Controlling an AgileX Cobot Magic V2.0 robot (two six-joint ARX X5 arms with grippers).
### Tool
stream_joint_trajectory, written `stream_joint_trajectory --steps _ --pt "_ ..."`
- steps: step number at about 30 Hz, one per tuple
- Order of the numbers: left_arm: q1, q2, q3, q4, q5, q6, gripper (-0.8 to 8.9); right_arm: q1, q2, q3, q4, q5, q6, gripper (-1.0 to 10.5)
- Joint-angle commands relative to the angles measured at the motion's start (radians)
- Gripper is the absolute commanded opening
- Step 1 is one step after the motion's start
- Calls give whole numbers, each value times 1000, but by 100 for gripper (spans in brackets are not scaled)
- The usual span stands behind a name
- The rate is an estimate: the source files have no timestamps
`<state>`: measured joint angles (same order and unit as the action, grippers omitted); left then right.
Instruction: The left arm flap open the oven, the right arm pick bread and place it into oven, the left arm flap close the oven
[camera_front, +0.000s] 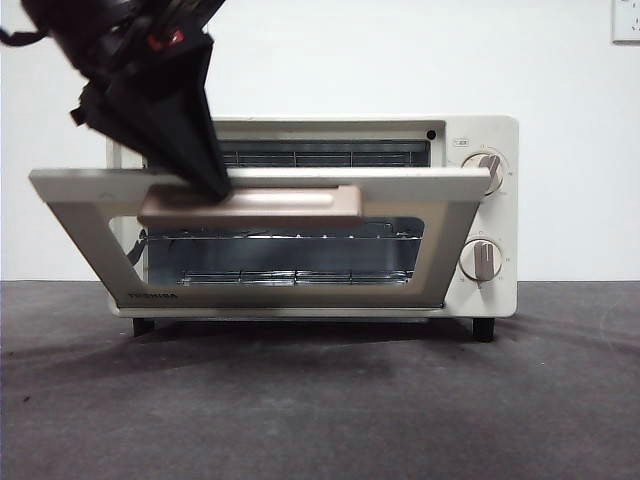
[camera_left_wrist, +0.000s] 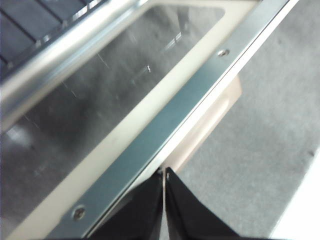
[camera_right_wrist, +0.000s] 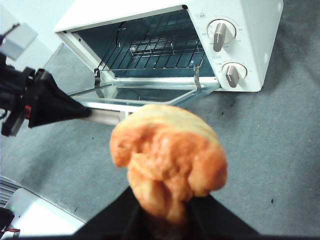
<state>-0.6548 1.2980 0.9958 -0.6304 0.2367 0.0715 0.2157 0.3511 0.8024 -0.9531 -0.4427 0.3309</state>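
- The oven stands on the dark desk with its door swung about halfway open. I judge the first step, flapping it open, to be still under way.
- My left gripper comes down from the upper left of the front view. Its tip rests on the top edge of the door, right at the beige handle.
- In my left wrist view the two black jaws are pressed together with only a thin seam between them. They are closed on nothing and push on the door's edge rather than grip it.
- My right gripper holds the bread, an orange-brown glossy bun, pinched between its jaws. It hovers above the desk in front of the oven, clear of the door.
- The wire rack inside looks bare and the opening is unobstructed.
- Next, I judge, the left arm should lower the door fully or hold it steady, then stay clear of the mouth. The right arm then needs to carry the bread forward over the door and set it on the rack.
- Closing the door is not yet due.
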Motion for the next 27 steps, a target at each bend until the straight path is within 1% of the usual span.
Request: stream_joint_trajectory --steps 1,7,15,20,23,27 --pt "-8 -4 -29 44 -32 -43 13 5 -1 11 10 -3 9 47" --pt "-30 -12 -64 58 -32 -62 13 5 -1 11 10 -3 9 47" --pt "-67 -12 -135 130 -39 -113 13 5 -1 11 10 -3 9 47" --pt "-87 -12 -165 149 -78 -121 12 5 -1 11 10 -3 9 47" --pt "-93 -12 -185 160 -80 -140 13 5 -1 11 10 -3 8 47" --pt "-108 -13 -193 159 -80 -146 13 5 -1 11 11 -3 8 47"
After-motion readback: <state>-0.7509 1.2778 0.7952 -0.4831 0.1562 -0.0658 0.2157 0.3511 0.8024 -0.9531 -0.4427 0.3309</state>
